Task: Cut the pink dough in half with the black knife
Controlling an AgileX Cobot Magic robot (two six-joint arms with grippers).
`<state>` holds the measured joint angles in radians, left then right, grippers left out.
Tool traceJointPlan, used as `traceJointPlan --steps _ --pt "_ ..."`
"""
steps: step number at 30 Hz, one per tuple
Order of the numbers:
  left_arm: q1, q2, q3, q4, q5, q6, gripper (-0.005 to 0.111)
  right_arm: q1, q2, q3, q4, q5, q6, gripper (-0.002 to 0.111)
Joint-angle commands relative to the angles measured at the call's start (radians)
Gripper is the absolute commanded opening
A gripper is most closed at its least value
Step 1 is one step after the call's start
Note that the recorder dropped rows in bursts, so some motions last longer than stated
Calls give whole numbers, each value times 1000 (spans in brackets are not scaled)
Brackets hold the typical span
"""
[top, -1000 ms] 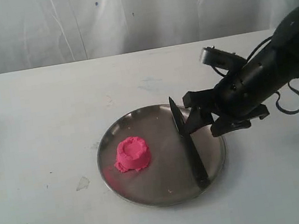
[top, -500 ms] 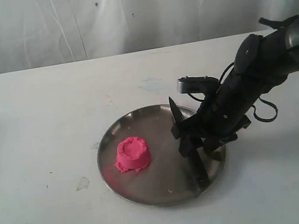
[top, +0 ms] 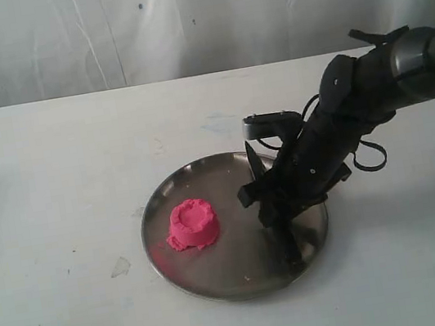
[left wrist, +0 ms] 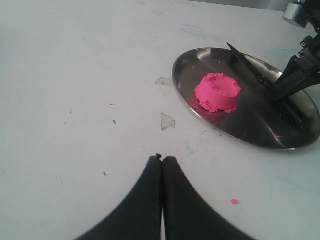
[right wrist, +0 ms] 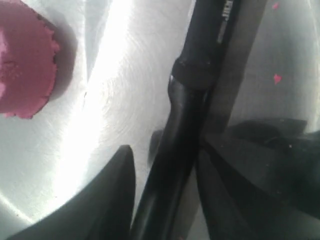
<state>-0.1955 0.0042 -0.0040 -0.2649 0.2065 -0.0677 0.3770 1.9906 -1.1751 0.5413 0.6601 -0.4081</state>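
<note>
Right hand (top: 270, 204) over black knife (top: 282, 231) (on plate (top: 220, 282))

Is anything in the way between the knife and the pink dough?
No. Only bare steel plate lies between the black knife and the pink dough. The right end effector straddles the knife's handle.

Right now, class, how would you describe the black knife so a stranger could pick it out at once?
Find the round steel plate on the white table. On its right half, beside the pink dough, lies the black knife, the right pincer straddling it. It is long, slim, all black and pointed, unlike the bulky arm.
</note>
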Motion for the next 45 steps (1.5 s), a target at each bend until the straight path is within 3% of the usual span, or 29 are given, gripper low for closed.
traceJointPlan --steps 1,13,22,28,34,38,42,45 --pt "-5 -4 4 -1 -3 4 0 12 26 10 -13 11 42 27" --pt "-5 -4 4 -1 -3 4 0 12 14 10 -16 0 77 12" --pt "-5 -4 4 3 -3 7 0 12 -74 10 -16 -25 118 12" --pt "-5 -4 4 61 -3 146 0 12 -129 10 -23 -14 123 12" --pt "-5 -4 4 95 -32 152 0 12 -210 10 -157 21 123 12" --pt "-5 -4 4 80 -104 91 0 12 -279 10 -229 25 123 12" --pt "-5 -4 4 -56 -160 -156 0 12 -319 10 -231 39 123 12" --pt "-5 -4 4 -61 -201 -231 0 12 -334 10 -233 67 91 12"
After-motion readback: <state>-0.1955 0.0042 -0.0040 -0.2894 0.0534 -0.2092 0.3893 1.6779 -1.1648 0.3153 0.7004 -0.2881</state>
